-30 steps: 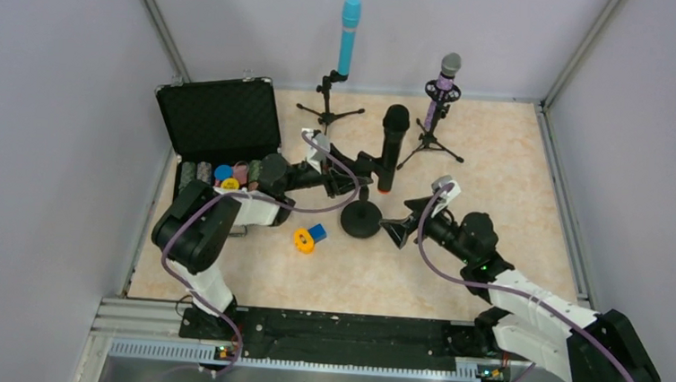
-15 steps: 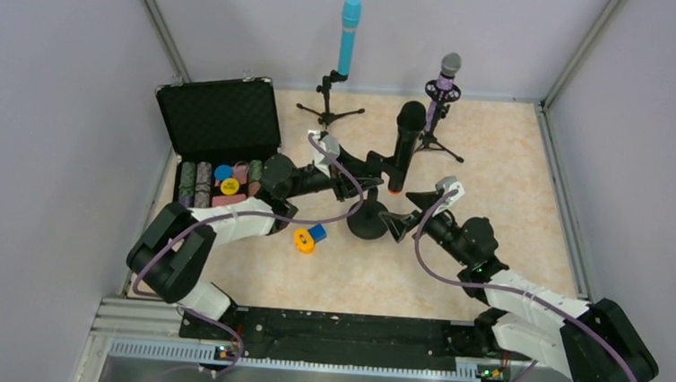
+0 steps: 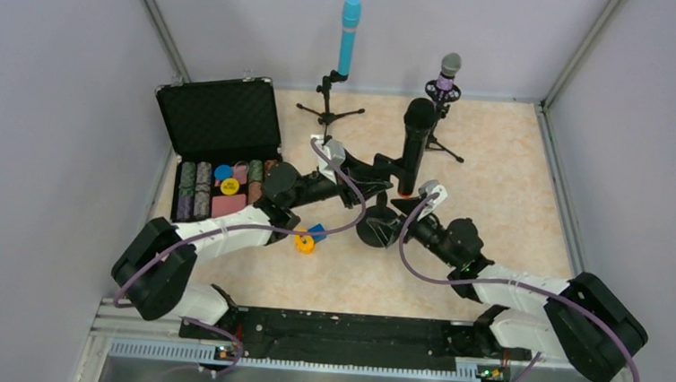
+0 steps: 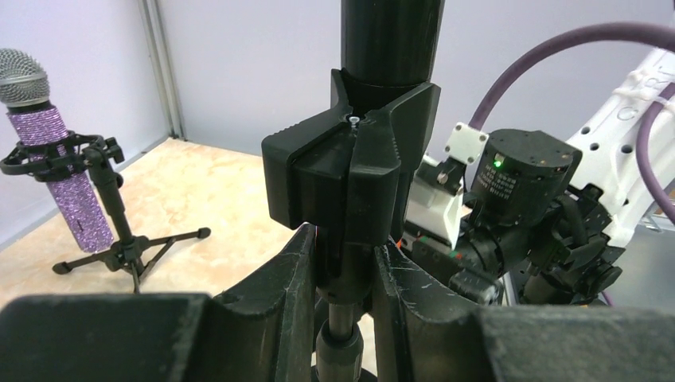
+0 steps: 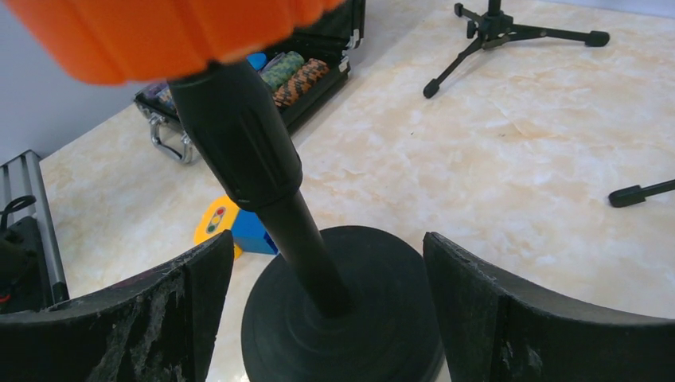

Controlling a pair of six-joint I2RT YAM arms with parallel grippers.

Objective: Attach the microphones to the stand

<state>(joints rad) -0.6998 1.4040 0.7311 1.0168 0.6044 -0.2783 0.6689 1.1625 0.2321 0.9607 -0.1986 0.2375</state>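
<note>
We are holding up the black round-based stand, with the orange-ended black stick microphone (image 3: 416, 142) already in its clip, at the middle of the tabletop (image 3: 516, 167). The left fingers (image 4: 278, 290) are clamping its stem and the right fingers (image 5: 477, 310) are standing wide astride its base. Next, we judge, they should be closing to steady it.

The black microphone (image 4: 390, 40) runs off the left wrist view's top edge. In the right wrist view its orange end (image 5: 175, 32) is blurred and cropped, and the round stand base (image 5: 374, 318) is cut off below.

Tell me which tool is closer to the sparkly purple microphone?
Left. The left tool clamps the black stand's neck, near the purple microphone; the right tool straddles that stand's round base, farther toward the robot.
</note>
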